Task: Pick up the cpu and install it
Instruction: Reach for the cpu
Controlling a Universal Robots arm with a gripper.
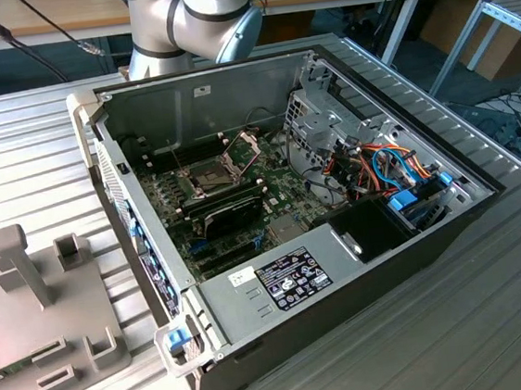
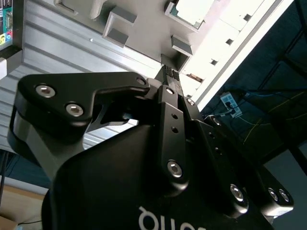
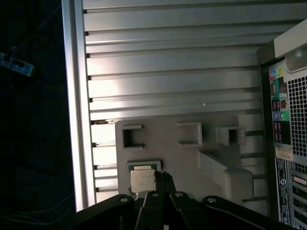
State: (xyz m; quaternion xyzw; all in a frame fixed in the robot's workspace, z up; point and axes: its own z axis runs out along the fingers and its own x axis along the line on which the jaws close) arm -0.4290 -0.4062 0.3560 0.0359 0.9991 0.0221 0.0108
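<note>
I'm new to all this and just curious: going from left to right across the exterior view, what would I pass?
Grey holder plate → blue latch → socket → orange and blue cables.

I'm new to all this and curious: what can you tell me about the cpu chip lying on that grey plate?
The cpu is a small flat square chip with a pale silver metal top and a thin green rim. It lies flat, metal side up, in a shallow framed pocket near the edge of the grey fixture plate, outside the computer case. The gripper hangs well above one edge; it does not touch the chip.
</note>
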